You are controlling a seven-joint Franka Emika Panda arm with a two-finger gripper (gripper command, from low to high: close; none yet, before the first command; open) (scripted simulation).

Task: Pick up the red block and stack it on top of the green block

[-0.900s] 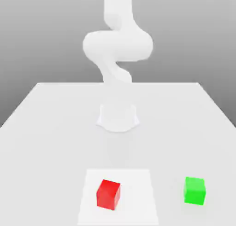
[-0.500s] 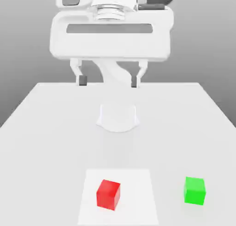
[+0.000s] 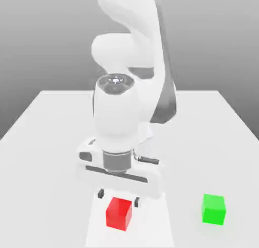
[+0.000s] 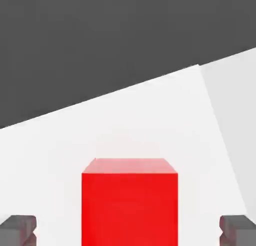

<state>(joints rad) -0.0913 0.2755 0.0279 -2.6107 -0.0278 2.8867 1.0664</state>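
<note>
The red block (image 3: 119,213) sits on the white table near its front edge, on a paler square patch (image 3: 154,216). The green block (image 3: 214,209) stands apart from it, toward the exterior view's right. My gripper (image 3: 119,198) hangs low over the red block, open, one dark fingertip (image 3: 100,193) on each side of it. Nothing is held. In the hand view the red block (image 4: 130,202) lies centred between the two grey fingertips (image 4: 17,230), with wide gaps on both sides of it, inside the open gripper (image 4: 129,231).
The white table (image 3: 45,141) spreads wide around both blocks. The arm's base (image 3: 147,133) stands at the table's middle, behind the hand. The table's front edge lies close to the blocks.
The hand has come down from high above the table's middle to just over the red block, still open. Neither block has moved.
</note>
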